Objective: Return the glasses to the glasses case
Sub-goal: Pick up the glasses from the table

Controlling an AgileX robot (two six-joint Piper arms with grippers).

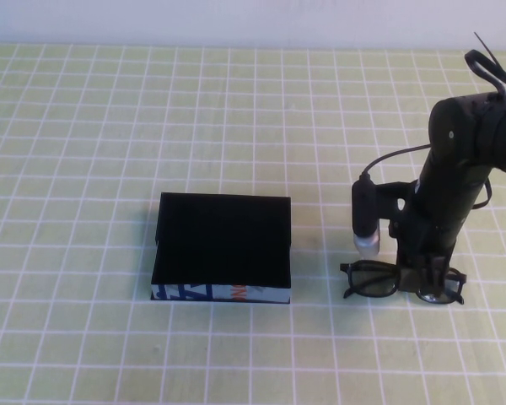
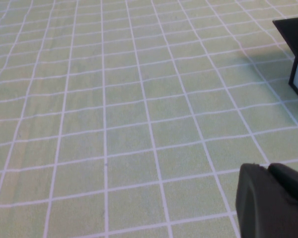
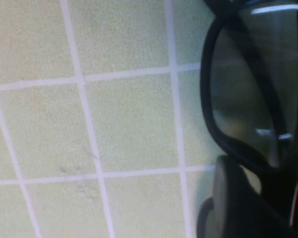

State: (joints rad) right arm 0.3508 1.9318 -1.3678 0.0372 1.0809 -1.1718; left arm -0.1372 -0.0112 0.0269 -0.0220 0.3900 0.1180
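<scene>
The black glasses (image 1: pixel 402 281) lie on the green grid mat, to the right of the glasses case (image 1: pixel 222 247). The case is a black box with a blue, white and orange printed front edge; I cannot tell whether its lid is open. My right gripper (image 1: pixel 423 272) reaches down onto the glasses near the bridge, fingers closing on the frame. In the right wrist view one finger (image 3: pixel 238 203) presses against the frame beside a dark lens (image 3: pixel 253 94). My left gripper (image 2: pixel 275 198) is shut and empty above the mat, away from the case, whose corner (image 2: pixel 297 42) shows.
The green mat with white grid lines (image 1: pixel 110 126) covers the whole table. The right arm's cable (image 1: pixel 388 160) loops above the wrist camera. A white wall runs along the far edge.
</scene>
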